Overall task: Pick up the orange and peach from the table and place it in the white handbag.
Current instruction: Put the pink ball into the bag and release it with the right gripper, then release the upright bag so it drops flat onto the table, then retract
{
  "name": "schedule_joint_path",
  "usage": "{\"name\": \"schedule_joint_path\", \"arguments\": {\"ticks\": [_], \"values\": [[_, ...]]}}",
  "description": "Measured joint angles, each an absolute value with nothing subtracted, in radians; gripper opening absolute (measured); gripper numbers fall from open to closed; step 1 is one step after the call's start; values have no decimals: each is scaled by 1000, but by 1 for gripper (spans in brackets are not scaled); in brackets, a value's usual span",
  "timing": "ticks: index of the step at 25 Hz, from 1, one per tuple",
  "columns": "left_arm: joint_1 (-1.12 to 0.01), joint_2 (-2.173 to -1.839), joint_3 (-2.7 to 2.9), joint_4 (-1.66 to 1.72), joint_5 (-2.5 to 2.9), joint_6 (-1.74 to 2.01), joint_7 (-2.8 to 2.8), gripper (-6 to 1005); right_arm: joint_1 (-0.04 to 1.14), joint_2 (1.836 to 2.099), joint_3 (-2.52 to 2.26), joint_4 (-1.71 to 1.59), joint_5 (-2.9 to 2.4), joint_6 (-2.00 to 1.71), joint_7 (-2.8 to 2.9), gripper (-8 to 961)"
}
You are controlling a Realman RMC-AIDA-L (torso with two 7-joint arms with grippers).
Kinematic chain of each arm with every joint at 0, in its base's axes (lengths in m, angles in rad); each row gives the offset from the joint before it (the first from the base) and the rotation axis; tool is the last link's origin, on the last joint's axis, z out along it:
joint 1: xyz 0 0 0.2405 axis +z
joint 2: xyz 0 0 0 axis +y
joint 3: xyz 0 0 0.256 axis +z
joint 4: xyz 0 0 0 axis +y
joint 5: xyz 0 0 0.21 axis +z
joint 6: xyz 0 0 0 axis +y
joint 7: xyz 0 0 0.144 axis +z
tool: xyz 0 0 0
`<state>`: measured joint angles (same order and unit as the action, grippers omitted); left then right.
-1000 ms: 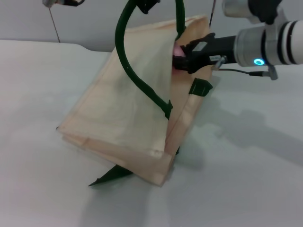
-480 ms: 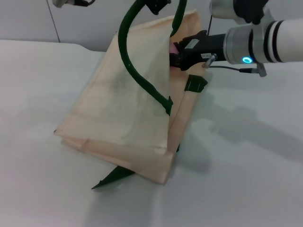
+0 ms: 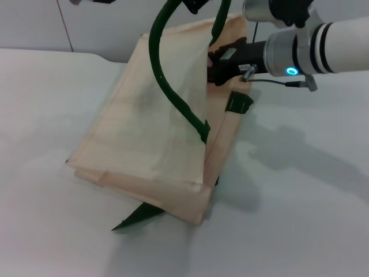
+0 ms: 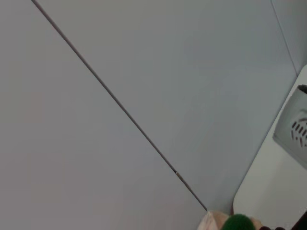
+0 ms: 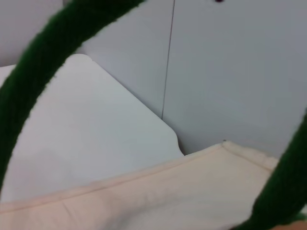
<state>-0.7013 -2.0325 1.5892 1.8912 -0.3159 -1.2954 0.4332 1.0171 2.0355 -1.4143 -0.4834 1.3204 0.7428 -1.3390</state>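
The white handbag (image 3: 150, 133) leans tilted on the table, its mouth raised toward the back. My left gripper (image 3: 193, 4) shows only at the top edge of the head view, holding one dark green handle (image 3: 167, 81) up. My right gripper (image 3: 214, 64) reaches from the right into the bag's open mouth, and its tip is hidden behind the cloth. A bit of the peach shows by my right gripper; the orange is not in view. The right wrist view shows the bag's cream cloth (image 5: 168, 196) and a green handle (image 5: 38, 72) close by.
The white table (image 3: 300, 190) lies around the bag. A second green handle end (image 3: 138, 214) pokes out under the bag's front corner. A grey wall (image 3: 104, 26) stands behind the table's far edge.
My right gripper has moved left, deeper into the bag's mouth. The pink peach seen at its tip before is now mostly hidden. The bag has shifted slightly.
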Motion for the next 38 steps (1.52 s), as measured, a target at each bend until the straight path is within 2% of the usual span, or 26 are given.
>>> {"name": "schedule_joint_path", "arguments": {"ticks": [6, 11, 16, 29, 38], "values": [[-701, -2032, 1589, 1892, -313, -1294, 433, 120, 1018, 2036, -1414, -468, 1324, 719, -1334, 476], [-697, -2032, 1589, 1893, -308, -1291, 432, 120, 1015, 2034, -1405, -461, 1325, 716, -1334, 714], [-693, -2033, 1586, 1893, -307, -1285, 432, 120, 1009, 2033, -1404, -459, 1325, 714, -1334, 862], [-607, -2031, 1568, 1904, -308, -1188, 412, 119, 982, 2013, -1398, -443, 1165, 713, -1183, 855], [-579, -2032, 1563, 1898, -347, -1130, 406, 134, 976, 2012, -1367, -445, 1089, 717, -1135, 854]]}}
